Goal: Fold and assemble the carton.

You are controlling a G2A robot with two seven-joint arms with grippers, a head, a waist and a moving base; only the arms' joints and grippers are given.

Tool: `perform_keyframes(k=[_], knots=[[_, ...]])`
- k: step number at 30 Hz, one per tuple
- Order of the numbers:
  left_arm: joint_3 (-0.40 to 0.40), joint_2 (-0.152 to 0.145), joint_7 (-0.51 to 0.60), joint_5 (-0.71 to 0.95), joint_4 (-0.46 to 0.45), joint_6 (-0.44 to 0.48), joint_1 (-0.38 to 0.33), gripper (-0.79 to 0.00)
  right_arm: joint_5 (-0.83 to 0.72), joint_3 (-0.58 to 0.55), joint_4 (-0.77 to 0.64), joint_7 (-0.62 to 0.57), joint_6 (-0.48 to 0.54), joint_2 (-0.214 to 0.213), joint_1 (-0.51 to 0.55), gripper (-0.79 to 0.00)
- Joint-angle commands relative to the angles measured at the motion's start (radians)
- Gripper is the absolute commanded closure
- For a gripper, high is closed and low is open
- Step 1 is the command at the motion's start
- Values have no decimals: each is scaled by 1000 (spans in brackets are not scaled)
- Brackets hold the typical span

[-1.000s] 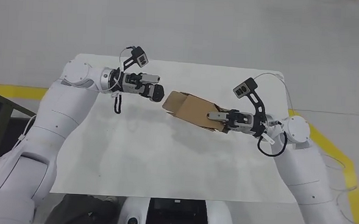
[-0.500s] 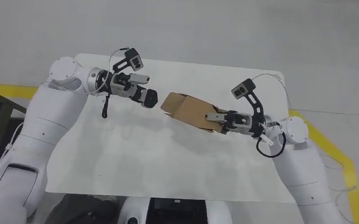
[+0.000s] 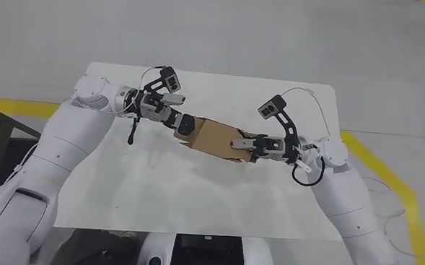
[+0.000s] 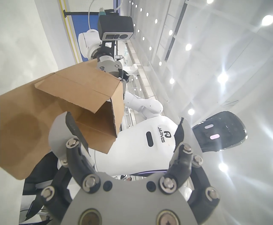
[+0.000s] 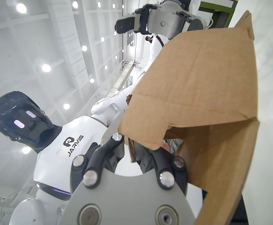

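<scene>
Cardboard carton (image 3: 216,138): held over the white table (image 3: 195,197) — between both arms.
Right gripper (image 3: 241,144): clamped on one end.
Left gripper (image 3: 186,127): jaws spread — at the opposite end's flaps.

right pincer (image 5: 138,142) partly hidden behind carton (image 5: 202,85), carton cropped at edge

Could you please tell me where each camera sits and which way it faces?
Top view: above the arms, looking down at the table; left gripper and right gripper at opposite ends of the carton.
Left wrist view: on the left wrist, looking along its open fingers into the carton's open end, the right gripper beyond.
Right wrist view: on the right wrist, looking past its own gripper, shut on a carton flap, toward the left gripper.
Shared: all three show the carton and both grippers.
</scene>
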State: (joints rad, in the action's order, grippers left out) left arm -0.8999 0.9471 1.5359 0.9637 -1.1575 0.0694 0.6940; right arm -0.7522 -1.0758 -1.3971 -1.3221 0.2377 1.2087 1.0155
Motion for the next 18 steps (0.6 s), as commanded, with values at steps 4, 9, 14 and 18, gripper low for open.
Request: perform_keyframes(k=[4, 9, 14, 18], knots=[[29, -3, 0, 29, -3, 15, -4, -785, -8, 22, 24, 19, 31, 9, -15, 0], [49, -13, 0, 51, -20, 22, -5, -785, -10, 28, 40, 32, 48, 14, -22, 0], [65, -24, 0, 95, -47, 31, -2, -785, -26, 43, 46, 19, 47, 19, -25, 0], [81, -31, 0, 131, -57, 34, -4, -785, -34, 61, 55, 16, 50, 26, -30, 0]])
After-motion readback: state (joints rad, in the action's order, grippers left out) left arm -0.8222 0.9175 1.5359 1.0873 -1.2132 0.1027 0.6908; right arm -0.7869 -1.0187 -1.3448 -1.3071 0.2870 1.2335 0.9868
